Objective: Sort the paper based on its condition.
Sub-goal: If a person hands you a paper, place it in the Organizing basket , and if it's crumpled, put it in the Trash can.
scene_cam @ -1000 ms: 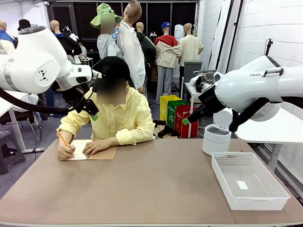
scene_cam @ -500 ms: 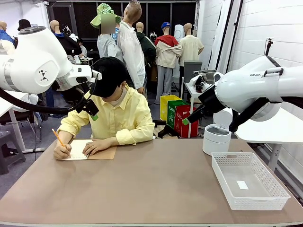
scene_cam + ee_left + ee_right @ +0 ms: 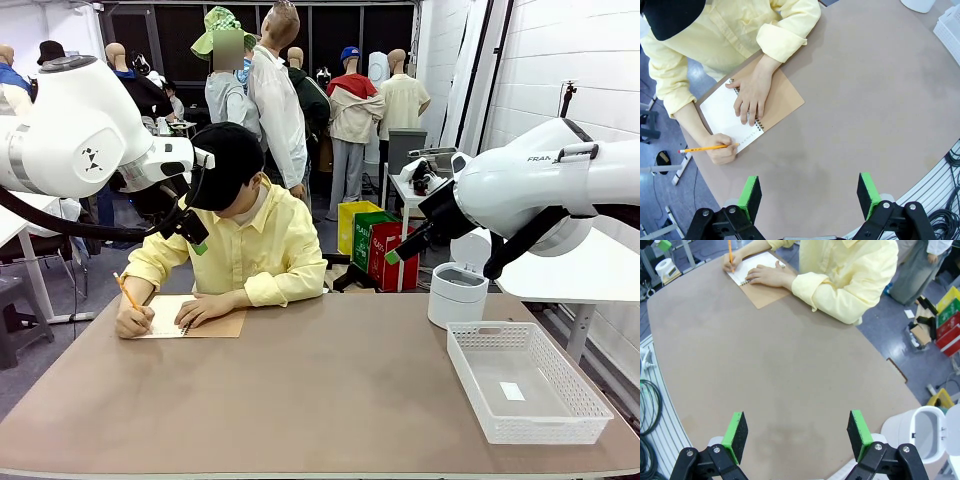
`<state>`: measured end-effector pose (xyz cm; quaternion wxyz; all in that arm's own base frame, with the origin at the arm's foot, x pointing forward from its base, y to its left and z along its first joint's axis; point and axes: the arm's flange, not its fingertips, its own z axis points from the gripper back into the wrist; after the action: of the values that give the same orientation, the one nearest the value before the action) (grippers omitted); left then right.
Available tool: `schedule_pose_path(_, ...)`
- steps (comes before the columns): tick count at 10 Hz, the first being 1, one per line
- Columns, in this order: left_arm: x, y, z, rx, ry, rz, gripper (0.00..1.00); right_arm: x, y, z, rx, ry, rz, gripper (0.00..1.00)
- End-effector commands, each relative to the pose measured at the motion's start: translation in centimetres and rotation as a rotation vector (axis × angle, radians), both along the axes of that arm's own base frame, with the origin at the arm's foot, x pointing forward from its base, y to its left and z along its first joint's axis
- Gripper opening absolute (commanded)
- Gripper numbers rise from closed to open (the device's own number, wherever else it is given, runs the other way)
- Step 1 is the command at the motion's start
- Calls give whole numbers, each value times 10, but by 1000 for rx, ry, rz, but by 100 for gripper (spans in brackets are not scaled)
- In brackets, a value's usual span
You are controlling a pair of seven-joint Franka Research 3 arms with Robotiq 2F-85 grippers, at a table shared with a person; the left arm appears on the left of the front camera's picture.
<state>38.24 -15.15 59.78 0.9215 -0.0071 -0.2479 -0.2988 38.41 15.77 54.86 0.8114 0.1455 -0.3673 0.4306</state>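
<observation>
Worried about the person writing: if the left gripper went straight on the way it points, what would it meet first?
The left gripper likely meets bare table, beside the spiral notebook, not the person's hand; depth is unclear.

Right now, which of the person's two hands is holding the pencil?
The hand toward the robot's left, gripping the orange pencil with its tip on the notebook page. The other hand lies flat, palm down, on that open page.

The paper (image 3: 725, 112): we saw one plain white rectangular sheet lying flat at the far left of the table (image 3: 865, 100), alongside a spiral-edged tan cover (image 3: 785, 97). A person's hand (image 3: 752, 92) rested on the sheet and a pencil (image 3: 707, 148) tip touched its edge. We could not tell whether it was loose or bound.
</observation>
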Motion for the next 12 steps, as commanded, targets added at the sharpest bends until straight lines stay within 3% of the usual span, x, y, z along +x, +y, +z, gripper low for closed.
schedule_pose_path(1,0,1,2,2,-5,0,100,0,0,0,8,9,7,100)
schedule_pose_path(12,0,1,2,2,-5,0,100,0,0,0,8,9,7,100)
